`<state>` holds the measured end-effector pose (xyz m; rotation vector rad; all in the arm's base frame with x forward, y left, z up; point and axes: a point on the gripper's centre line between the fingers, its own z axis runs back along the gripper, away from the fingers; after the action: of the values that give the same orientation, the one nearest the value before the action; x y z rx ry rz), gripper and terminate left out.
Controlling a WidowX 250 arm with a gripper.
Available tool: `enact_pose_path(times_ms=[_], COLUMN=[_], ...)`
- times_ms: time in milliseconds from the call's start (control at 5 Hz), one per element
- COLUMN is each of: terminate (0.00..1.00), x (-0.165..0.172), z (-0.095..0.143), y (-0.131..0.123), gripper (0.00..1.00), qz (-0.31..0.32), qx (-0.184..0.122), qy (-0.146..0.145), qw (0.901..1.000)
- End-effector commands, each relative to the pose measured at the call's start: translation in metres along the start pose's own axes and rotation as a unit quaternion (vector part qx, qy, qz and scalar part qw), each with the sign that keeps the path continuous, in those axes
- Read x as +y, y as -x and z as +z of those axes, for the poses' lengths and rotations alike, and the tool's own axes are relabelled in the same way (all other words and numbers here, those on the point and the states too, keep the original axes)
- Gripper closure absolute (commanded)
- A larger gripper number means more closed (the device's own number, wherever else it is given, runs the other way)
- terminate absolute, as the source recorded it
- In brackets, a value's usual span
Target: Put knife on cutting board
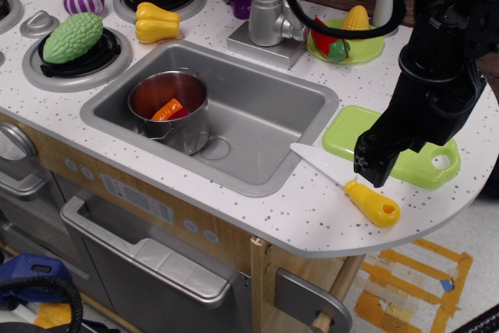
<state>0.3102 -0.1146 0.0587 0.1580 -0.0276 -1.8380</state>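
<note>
The knife (366, 199) lies on the speckled counter by the sink's right front corner. Its white blade points left toward the sink and its yellow handle is near the counter's front edge. The lime-green cutting board (344, 131) lies flat just behind it, with its round hole at the right end. My black gripper (371, 166) hangs over the board's front edge, just above the knife where blade meets handle. It holds nothing that I can see. Its fingers merge into one dark block, so I cannot tell their opening.
A grey sink (257, 115) holds a metal pot (168, 107) with an orange piece inside. A faucet (269, 13) stands behind it. A round green plate (374, 46) with corn sits at the back right. A yellow squash (156, 23) and other toy vegetables lie on the stove at the left.
</note>
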Motion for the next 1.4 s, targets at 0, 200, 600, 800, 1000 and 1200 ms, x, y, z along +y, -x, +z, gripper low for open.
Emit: enact_pose_path(times_ms=[0,200,600,800,1000,1200], terminate=[0.0,0.0,0.0,0.0,0.0,0.0], x=[0.0,0.001,-0.005,-0.008,-0.011,-0.012], z=[0.0,-0.007,-0.022,-0.03,-0.039,-0.044], y=[0.0,0.001,0.002,0.005,0.007,0.009], gripper=[0.0,0.0,0.0,0.0,0.0,0.0], qz=[0.0,-0.004,0.005,0.011,0.013,0.016], qx=[0.0,-0.002,-0.004,-0.016,-0.019,-0.031], qy=[0.0,0.002,0.004,0.002,-0.004,-0.007], qw=[1.0,1.0,1.0,0.9998,0.9997,0.9993])
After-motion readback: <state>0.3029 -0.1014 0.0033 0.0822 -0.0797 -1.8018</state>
